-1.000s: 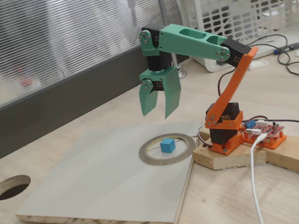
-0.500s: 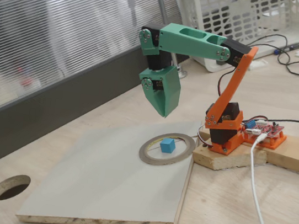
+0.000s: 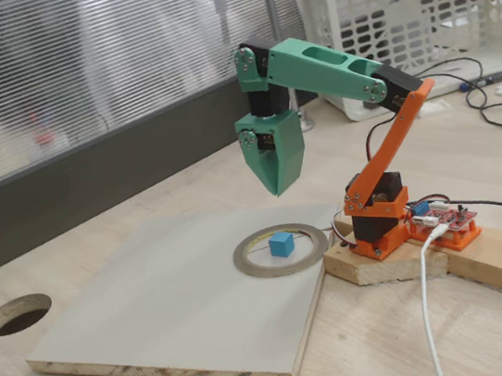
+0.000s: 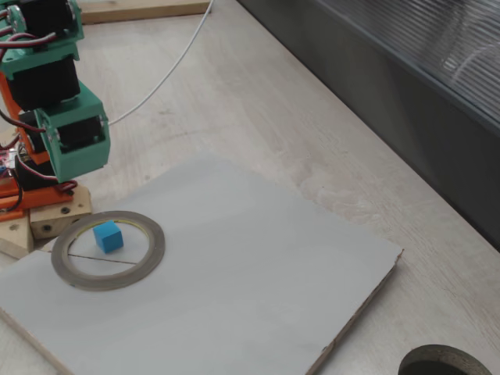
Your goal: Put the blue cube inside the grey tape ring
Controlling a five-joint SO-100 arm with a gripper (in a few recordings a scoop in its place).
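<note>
The small sky-blue plastic cube (image 3: 281,244) sat on the board inside the wide, flat grey tape ring (image 3: 250,260), a little off the ring's middle and clear of its pale yellowish inner edge. In the other fixed view the cube (image 4: 108,237) lay in the upper middle part of the ring (image 4: 148,258), with a thin dark line crossing the ring's opening just below it.

The ring lay flat on a pale grey chipboard panel (image 3: 169,307), near the corner closest to the arm's base. The panel rested on a light wooden desk (image 3: 377,355) that had 1 round dark hole (image 3: 18,314) cut through it, well apart from the ring.

The green two-finger gripper (image 3: 276,187) hung in the air above the ring, pointing down, touching neither ring nor cube. Its 2 fingers were pressed together with no gap between them and nothing in their grasp. The orange lower arm (image 3: 391,133) rose from a wooden block (image 3: 380,267) beside the panel.
</note>
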